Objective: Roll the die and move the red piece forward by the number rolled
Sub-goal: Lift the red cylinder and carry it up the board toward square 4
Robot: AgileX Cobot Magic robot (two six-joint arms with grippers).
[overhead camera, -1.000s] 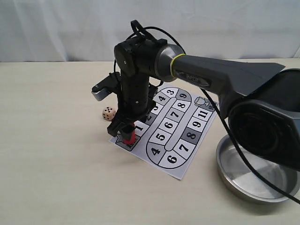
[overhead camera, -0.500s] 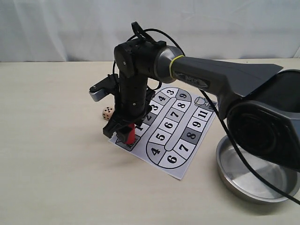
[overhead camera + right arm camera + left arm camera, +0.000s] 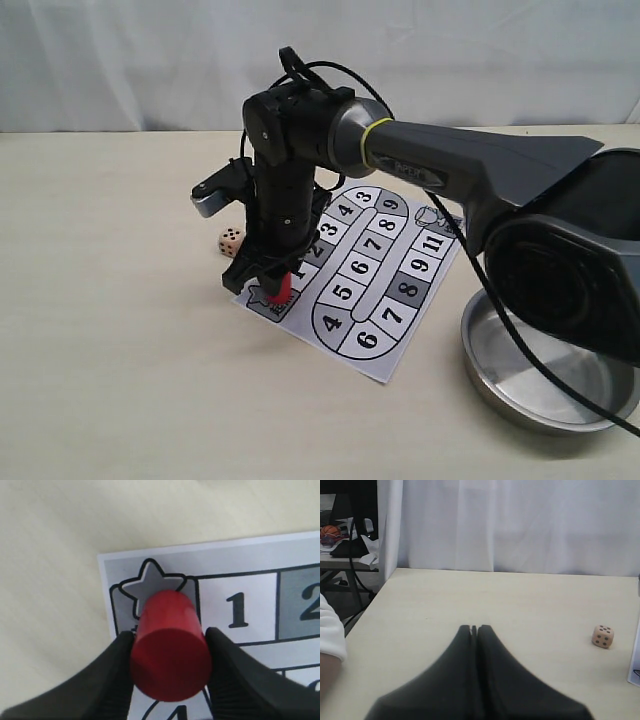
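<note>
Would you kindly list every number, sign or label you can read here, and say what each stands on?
"1": game board, the square next to the star outline at the red piece.
"4", "5", "6", "7", "8", "9", "11": other board squares, exterior view.
Print on the right arm: too small to read.
Pips on the die: black dots, no text.

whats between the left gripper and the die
Nothing. In the left wrist view, only bare table stretches from the shut left gripper to the die.
</note>
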